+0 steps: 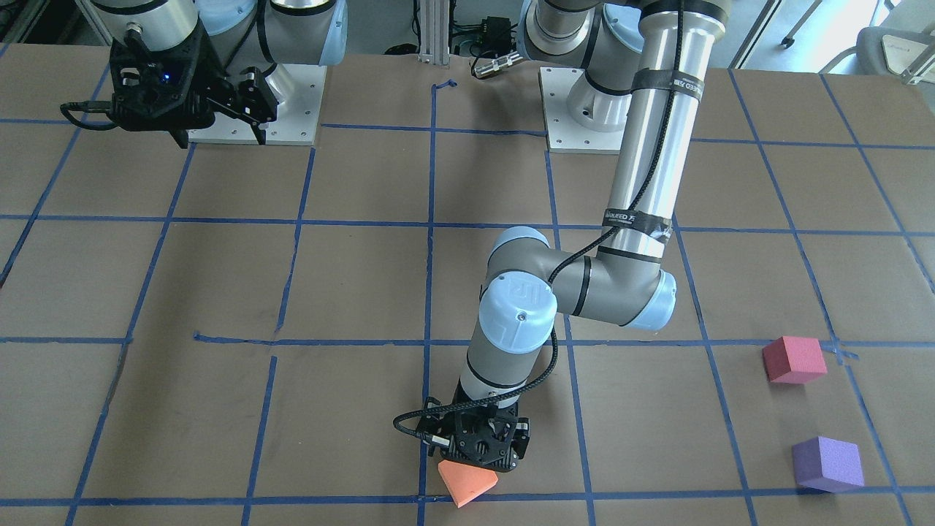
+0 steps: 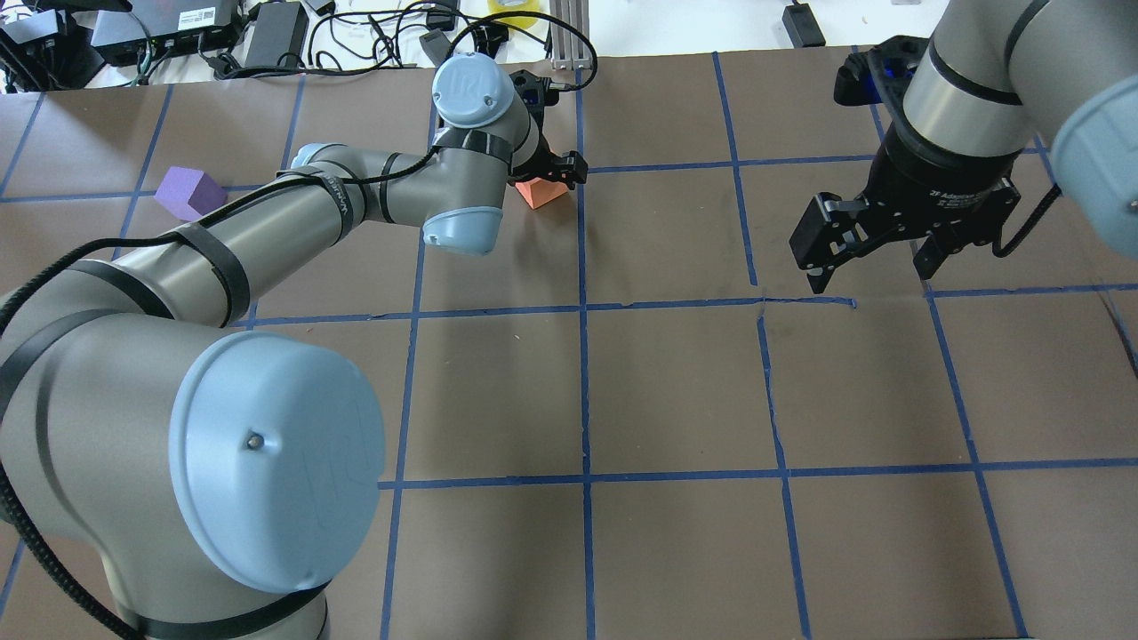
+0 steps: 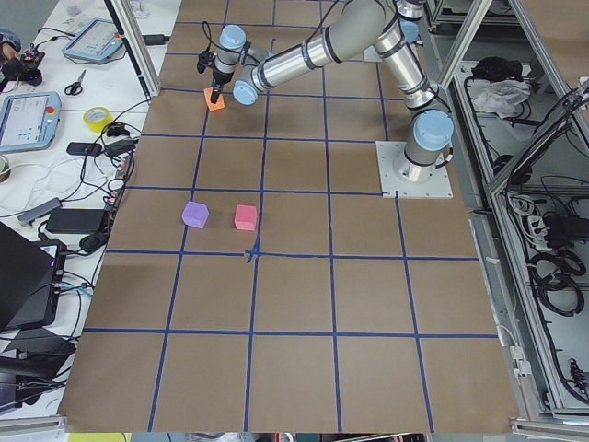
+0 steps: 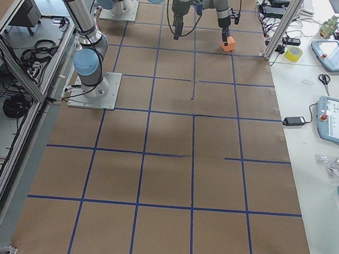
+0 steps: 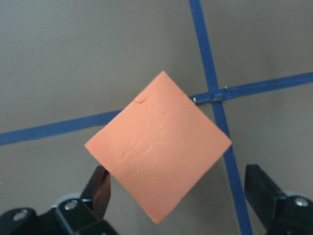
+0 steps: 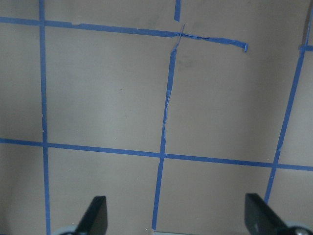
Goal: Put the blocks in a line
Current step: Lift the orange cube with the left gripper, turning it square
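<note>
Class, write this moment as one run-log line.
left gripper: open over orange block | right gripper: open, empty | pink block, purple block: apart

Left tool [image 2: 549, 178] at orange block [image 2: 542, 195], purple block [image 2: 189, 193] well apart; right tool [image 2: 869, 277], fingers [image 2: 813, 265] wide, above table [image 2: 676, 391].

orange block [image 1: 467, 482]: turned diagonally, beside tape crossing [image 5: 217, 95] | pink-red block [image 1: 794, 359], purple block [image 1: 827, 463]: near each other, well apart from orange

pink-red block [image 1: 794, 359] hidden overhead behind left arm [image 2: 267, 227], orange block [image 2: 539, 195] half covered
</note>
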{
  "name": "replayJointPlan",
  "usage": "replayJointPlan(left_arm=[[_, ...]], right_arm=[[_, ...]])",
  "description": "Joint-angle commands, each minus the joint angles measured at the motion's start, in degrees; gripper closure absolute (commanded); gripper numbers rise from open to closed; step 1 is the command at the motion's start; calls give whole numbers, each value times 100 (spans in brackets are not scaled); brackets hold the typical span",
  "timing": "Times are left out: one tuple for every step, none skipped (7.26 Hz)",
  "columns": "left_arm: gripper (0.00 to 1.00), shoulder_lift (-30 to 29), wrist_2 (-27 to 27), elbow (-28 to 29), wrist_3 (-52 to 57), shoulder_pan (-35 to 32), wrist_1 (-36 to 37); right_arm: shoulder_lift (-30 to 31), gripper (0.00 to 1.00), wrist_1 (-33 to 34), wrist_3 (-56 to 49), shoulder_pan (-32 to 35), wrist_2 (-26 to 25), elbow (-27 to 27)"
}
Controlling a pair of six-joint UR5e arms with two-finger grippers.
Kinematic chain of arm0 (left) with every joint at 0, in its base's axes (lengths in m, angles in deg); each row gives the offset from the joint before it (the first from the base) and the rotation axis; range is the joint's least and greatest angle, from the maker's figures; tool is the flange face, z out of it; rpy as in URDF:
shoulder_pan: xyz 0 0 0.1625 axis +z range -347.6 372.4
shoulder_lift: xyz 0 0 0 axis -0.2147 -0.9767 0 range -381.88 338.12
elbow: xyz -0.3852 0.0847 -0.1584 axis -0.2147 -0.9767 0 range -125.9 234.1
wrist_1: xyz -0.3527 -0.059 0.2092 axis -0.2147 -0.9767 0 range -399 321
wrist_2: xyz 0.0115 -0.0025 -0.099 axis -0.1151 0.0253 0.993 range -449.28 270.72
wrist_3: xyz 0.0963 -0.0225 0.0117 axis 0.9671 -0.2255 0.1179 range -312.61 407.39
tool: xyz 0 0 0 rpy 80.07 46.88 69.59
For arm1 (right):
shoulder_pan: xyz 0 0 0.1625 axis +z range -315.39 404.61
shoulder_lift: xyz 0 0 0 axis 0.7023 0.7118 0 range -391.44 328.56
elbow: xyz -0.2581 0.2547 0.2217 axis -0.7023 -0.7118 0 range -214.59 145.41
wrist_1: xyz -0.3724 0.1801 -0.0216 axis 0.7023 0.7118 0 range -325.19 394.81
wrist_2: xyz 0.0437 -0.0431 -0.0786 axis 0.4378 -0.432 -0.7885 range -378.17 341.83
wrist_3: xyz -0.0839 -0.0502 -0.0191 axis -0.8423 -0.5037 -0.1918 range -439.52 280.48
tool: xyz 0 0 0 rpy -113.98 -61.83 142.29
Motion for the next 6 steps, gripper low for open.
replayJointPlan(left_arm=[[7, -58, 44, 112, 6, 57, 361], [7, -119, 53, 157, 15, 188, 370], [9, -128, 53, 140, 15, 241, 440], [10, -137, 44, 113, 15, 242, 450], [10, -146, 53, 191, -37, 233, 458], [10, -85, 27, 331, -221, 233, 424]], right_arm=[[-24, 0, 50, 18, 0, 85, 4], [-24, 0, 50, 27, 0, 85, 4], [-24, 0, 50, 27, 0, 76, 4], [-16, 0, 59, 45, 0, 59, 4], [-24, 0, 59, 45, 0, 15, -5], [-16, 0, 67, 36, 0, 6, 4]])
